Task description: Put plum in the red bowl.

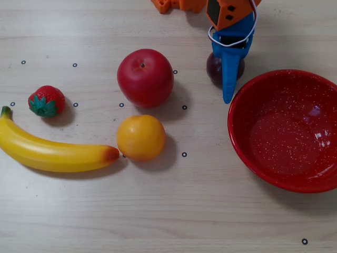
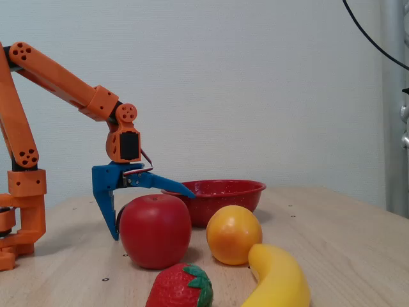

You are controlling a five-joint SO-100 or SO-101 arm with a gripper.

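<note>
The plum [image 1: 214,69] is a small dark purple fruit on the table in the overhead view, just left of the red bowl [image 1: 243,105]. My blue gripper [image 1: 227,75] is open and lowered over the plum. One finger crosses the plum's top and the plum lies between the jaws, not clamped. In the fixed view the gripper [image 2: 153,214] has one finger pointing down to the table and the other spread out toward the red bowl [image 2: 223,192]. There the plum is almost hidden behind the apple.
A red apple [image 1: 145,77] lies left of the plum, with an orange [image 1: 140,137] below it. A strawberry [image 1: 46,100] and a banana [image 1: 52,153] lie at the left. The bowl holds nothing.
</note>
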